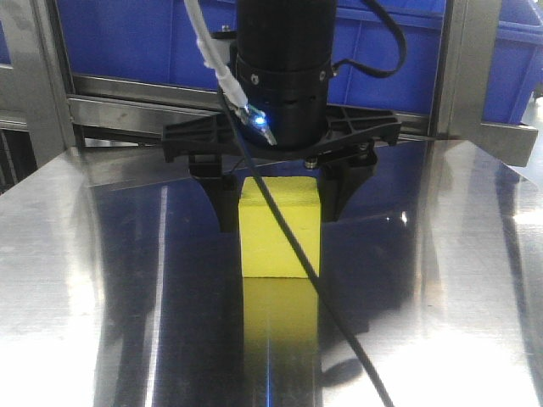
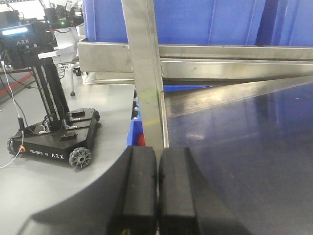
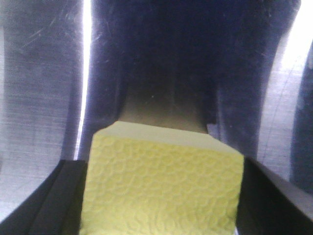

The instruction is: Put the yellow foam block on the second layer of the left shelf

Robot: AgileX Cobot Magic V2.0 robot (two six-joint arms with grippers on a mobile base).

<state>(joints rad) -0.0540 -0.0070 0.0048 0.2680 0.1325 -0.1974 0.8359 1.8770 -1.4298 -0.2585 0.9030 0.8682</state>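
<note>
Exterior front-facing: right hand (image 1: 280, 219) straddles the bright yellow matte foam cube (image 1: 280, 242)

The cube stands mid-frame on the brushed steel desk (image 1: 441, 280), directly beneath the wrist, with the fingers (image 1: 226, 208) pressed to both its sides. The left hand (image 2: 157, 196), closed and empty, sees no cube. The steel shelf rail (image 1: 127, 106) and blue plastic bins (image 1: 382, 51) lie beyond, in the upper frame.

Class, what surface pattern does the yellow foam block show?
A fine honeycomb-like texture on the yellow foam block, clearest in the right wrist view.
</note>
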